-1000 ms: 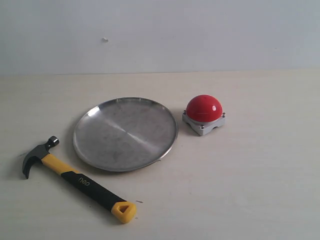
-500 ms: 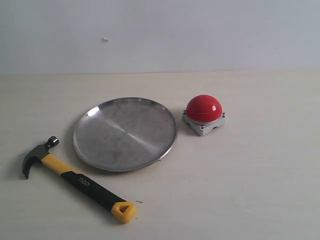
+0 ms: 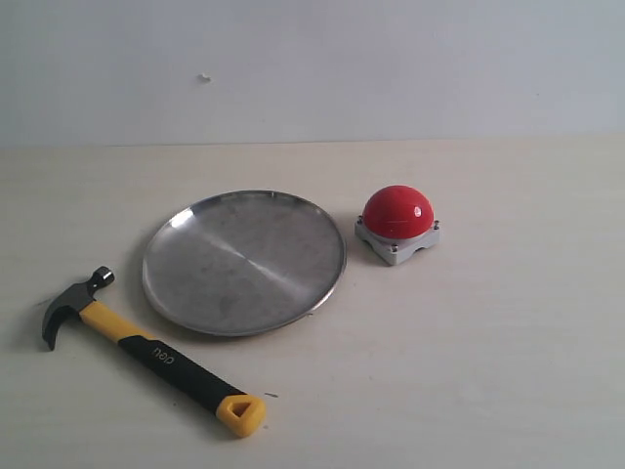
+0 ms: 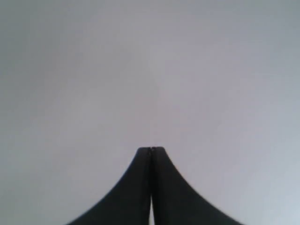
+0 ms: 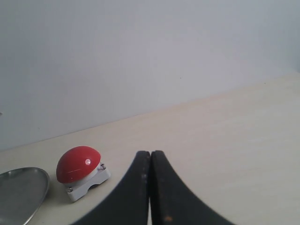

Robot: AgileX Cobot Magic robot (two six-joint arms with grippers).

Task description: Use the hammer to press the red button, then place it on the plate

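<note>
The hammer (image 3: 146, 350) lies flat in the lower left of the exterior view. Its long axis runs diagonally from the dark head at far left down to the yellow loop at bottom centre-left. It lies just beside the plate (image 3: 244, 262), apart from it. The red button (image 3: 397, 213) sits right of the plate. The left gripper (image 4: 150, 151) and right gripper (image 5: 150, 154) are both pressed closed, holding nothing. The left arm is probably nearer, though its wrist view shows only blank grey.
</note>
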